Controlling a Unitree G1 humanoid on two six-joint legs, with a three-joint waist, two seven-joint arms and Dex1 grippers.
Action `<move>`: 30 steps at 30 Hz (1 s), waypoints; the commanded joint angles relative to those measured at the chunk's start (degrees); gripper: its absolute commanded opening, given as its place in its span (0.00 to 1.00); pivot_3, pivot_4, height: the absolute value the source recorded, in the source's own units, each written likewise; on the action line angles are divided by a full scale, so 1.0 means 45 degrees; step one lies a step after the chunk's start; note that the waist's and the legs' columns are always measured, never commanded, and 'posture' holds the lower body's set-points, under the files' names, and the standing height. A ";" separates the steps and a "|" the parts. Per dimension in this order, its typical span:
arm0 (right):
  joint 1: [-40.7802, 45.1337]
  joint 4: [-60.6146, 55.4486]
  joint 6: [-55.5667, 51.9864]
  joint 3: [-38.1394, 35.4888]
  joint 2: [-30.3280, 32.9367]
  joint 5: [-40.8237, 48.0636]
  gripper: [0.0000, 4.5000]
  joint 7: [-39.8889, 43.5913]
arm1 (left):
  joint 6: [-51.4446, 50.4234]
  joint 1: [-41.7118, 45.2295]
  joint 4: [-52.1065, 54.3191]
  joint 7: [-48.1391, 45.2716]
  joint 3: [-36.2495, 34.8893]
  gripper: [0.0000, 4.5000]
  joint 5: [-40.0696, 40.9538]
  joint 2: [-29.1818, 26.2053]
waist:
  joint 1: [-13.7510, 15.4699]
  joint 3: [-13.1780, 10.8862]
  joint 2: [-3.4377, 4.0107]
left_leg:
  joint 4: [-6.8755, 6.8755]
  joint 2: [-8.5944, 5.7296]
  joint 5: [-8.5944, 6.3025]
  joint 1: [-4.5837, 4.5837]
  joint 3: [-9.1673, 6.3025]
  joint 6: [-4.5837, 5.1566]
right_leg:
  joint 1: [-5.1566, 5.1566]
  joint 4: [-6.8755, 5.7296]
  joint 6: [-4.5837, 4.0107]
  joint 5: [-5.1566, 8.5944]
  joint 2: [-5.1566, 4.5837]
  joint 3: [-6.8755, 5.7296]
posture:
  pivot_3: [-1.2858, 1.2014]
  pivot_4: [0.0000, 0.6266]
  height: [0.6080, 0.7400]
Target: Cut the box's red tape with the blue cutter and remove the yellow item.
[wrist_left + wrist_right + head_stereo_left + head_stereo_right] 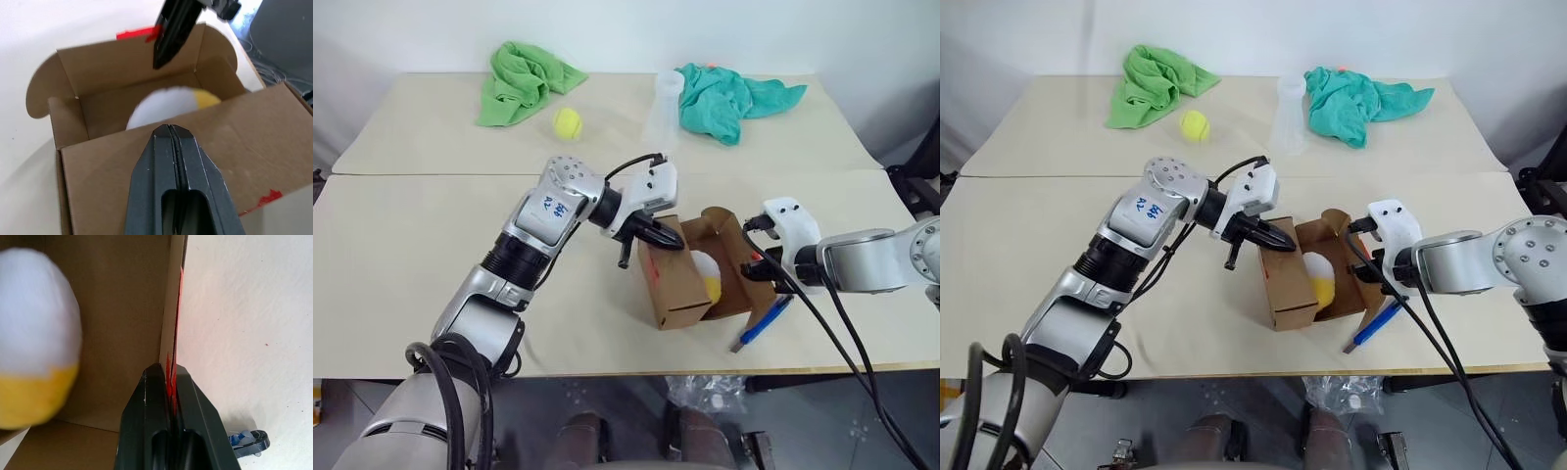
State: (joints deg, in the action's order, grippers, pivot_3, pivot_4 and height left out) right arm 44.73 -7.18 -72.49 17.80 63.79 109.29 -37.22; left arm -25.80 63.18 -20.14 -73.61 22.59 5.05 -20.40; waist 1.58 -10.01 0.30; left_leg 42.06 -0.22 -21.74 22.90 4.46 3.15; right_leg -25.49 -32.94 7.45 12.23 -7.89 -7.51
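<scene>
The left gripper [654, 237] has its 2 black fingers pressed together on nothing, poised just above the near-left wall of the box [680, 284]. The right gripper [171, 377] is clamped on the box's right wall, pinching the cardboard edge where a strip of the red tape [177, 313] runs. The box sits open near the table's [421, 255] front edge, its flap lid raised on the right side. Inside lies the yellow item [709, 278], white end uppermost and yellow end lower. The blue cutter [764, 321] lies on the table just right of the box, beneath the right arm. Farther back rest a tennis ball [568, 122], a green cloth [524, 80], a teal cloth [729, 98] and a clear cup [666, 103].
</scene>
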 commanded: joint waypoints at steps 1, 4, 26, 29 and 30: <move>0.0172 -0.0370 0.0131 -0.0452 0.0316 0.0368 0.00 -0.0216 | 0.0723 -0.0183 0.0223 -0.0263 0.0523 0.00 -0.0554 -0.0228 | 0.0002 0.0000 0.0000 | 0.0001 -0.0001 0.0000 0.0000 -0.0001 0.0000 | 0.0000 0.0000 0.0000 0.0000 -0.0001 0.0001 | 0.52 0.24 1.00; 0.0297 -0.0386 0.0222 -0.0466 0.0400 0.0708 0.00 -0.0306 | 0.1490 -0.0303 0.0023 -0.0350 0.0956 0.00 -0.1116 -0.0512 | -0.0010 0.0001 0.0001 | -0.0001 0.0000 0.0000 -0.0012 0.0003 0.0000 | 0.0002 -0.0003 -0.0001 0.0000 -0.0002 0.0008 | 0.52 0.24 1.00; 0.1109 0.0829 0.0221 -0.1227 0.0927 0.0823 0.00 -0.0421 | 0.2238 -0.2024 0.2230 -0.0350 0.2129 0.00 -0.3311 -0.2781 | 0.0098 0.0038 0.0049 | 0.0023 -0.0036 0.0017 -0.0193 0.0038 0.0106 | 0.0093 -0.0059 -0.0095 -0.0049 -0.0142 0.0152 | 0.52 0.24 1.00; 0.0492 0.1028 0.0413 -0.1744 0.0848 0.0823 0.00 -0.0524 | 0.2100 -0.2139 0.2182 -0.0202 0.2056 0.00 -0.3386 -0.2744 | 0.0239 0.0053 0.0074 | 0.0026 -0.0038 0.0021 -0.0194 0.0010 0.0122 | 0.0160 0.0027 -0.0126 -0.0070 -0.0142 0.0137 | 0.52 0.24 1.00; 0.0172 0.1146 0.0543 -0.2124 0.0661 0.0823 0.00 -0.0587 | 0.2000 -0.2203 0.2110 -0.0089 0.1990 0.00 -0.3445 -0.2683 | 0.0247 0.0056 0.0083 | 0.0025 -0.0046 0.0022 -0.0199 0.0008 0.0128 | 0.0173 0.0048 -0.0135 -0.0077 -0.0141 0.0119 | 0.52 0.24 1.00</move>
State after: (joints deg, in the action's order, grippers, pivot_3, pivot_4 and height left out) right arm 46.25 -2.92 -71.56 12.48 66.25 113.18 -38.59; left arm -15.77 54.87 -9.31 -74.57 29.65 -8.83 -33.08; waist 2.69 -9.75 0.67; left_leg 42.15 -0.43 -21.63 22.04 4.54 3.76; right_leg -24.71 -32.58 6.83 11.86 -8.51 -7.10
